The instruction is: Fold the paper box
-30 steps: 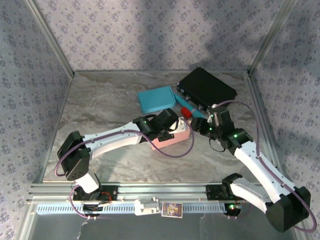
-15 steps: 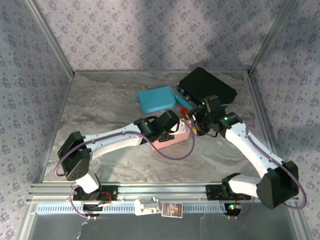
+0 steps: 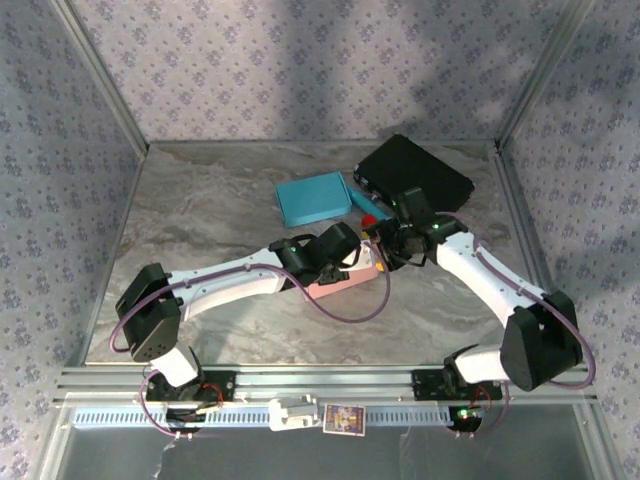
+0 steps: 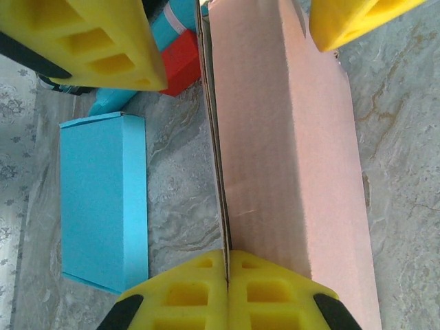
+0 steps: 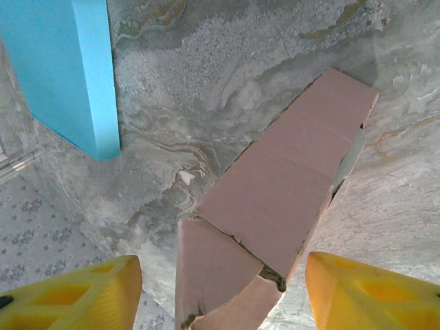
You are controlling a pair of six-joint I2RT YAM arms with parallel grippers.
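While paper box (image 4: 289,172) is held above marbled table (image 3: 200,230) | floral-papered walls (image 3: 300,70) | metal posts (image 3: 100,75)

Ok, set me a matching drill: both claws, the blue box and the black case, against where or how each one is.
1 left claw
2 right claw
3 blue box
4 black case

a at the far right corner of the table
b open, astride one end of the pink box
c lying flat, left of the black case
d shut on a thin wall of the pink box

Pairs: 1-d, 2-b, 3-c, 4-a
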